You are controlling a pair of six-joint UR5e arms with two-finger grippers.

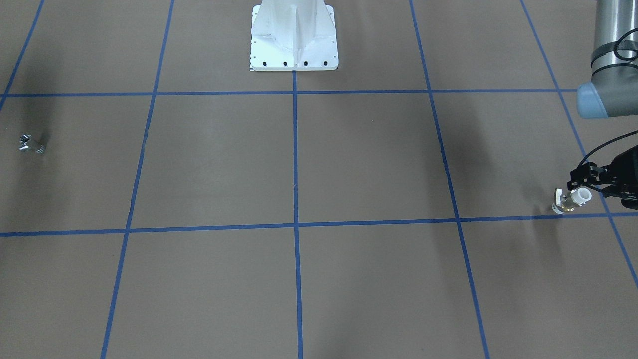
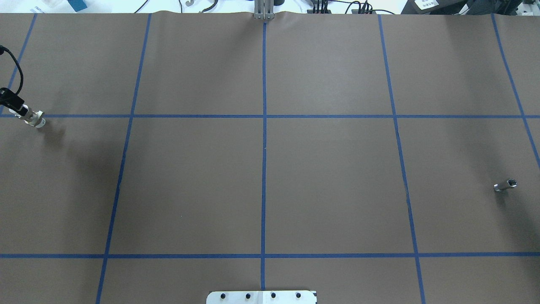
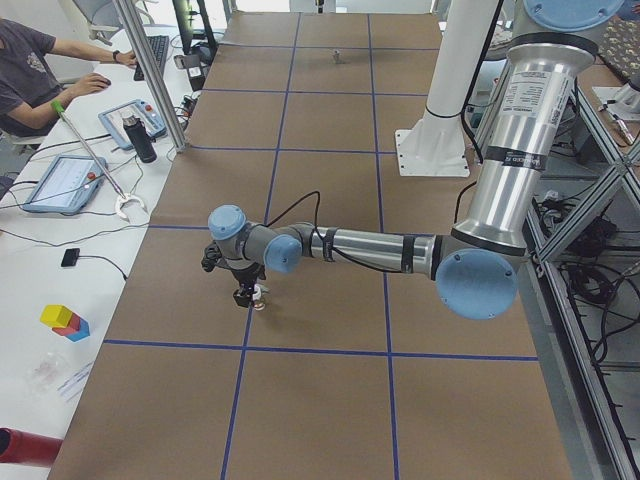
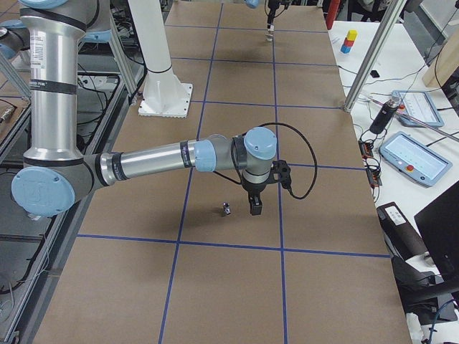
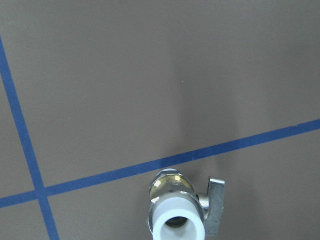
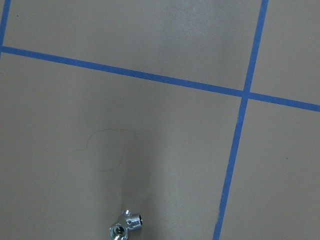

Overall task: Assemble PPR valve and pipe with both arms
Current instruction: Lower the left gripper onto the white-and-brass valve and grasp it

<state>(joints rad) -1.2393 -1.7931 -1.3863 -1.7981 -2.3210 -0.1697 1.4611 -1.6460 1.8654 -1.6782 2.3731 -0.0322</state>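
The PPR valve (image 1: pixel 573 199), white with a brass middle, is tilted over a blue tape line at the table's left end. It also shows in the overhead view (image 2: pixel 34 119) and the left wrist view (image 5: pixel 177 217), its open socket facing the camera. My left gripper (image 1: pixel 587 192) (image 2: pixel 23 110) is closing on its white socket end. The pipe (image 1: pixel 31 143) (image 2: pixel 505 185) (image 6: pixel 125 230), a small silver fitting, lies on the table at the right end. My right gripper (image 4: pixel 254 206) hangs just beside the pipe (image 4: pixel 226 209); I cannot tell whether it is open or shut.
The white robot pedestal (image 1: pixel 294 45) stands at the table's middle edge. Blue tape lines (image 2: pixel 263 116) divide the brown table into squares. A side bench holds tablets (image 4: pixel 412 154), a bottle (image 3: pixel 140 138) and coloured blocks (image 3: pixel 65 320); a person (image 3: pixel 30 60) sits there.
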